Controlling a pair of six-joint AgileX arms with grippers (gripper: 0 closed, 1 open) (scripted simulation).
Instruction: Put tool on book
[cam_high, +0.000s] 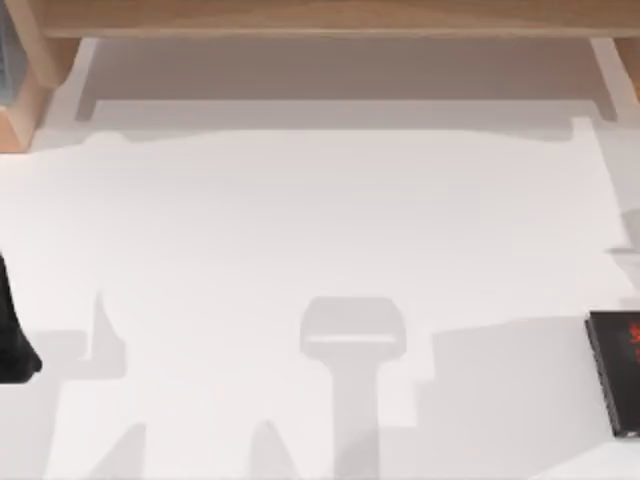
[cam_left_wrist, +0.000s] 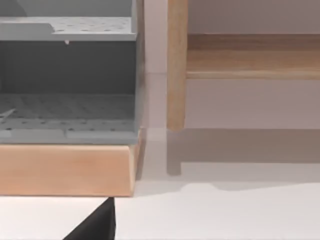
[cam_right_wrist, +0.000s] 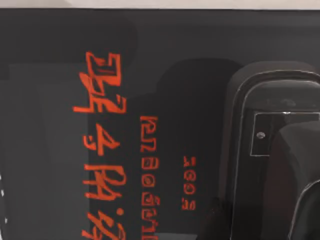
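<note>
Left arm (cam_high: 14, 335), a dark shape, sits at the white surface's (cam_high: 300, 220) eight o'clock edge. The black book (cam_high: 614, 372), red marking on its cover, lies flat at four o'clock. Whether the left tool or right tool is open, or holds anything, cannot be told.

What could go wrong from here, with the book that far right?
1. The book lies at the top view's right edge, partly cut off, so a placement on it may be hard to check from above.
2. In the right wrist view a dark rounded shape sits close over the black cover. I cannot tell what it is, but contact might shove the thin book.
</note>
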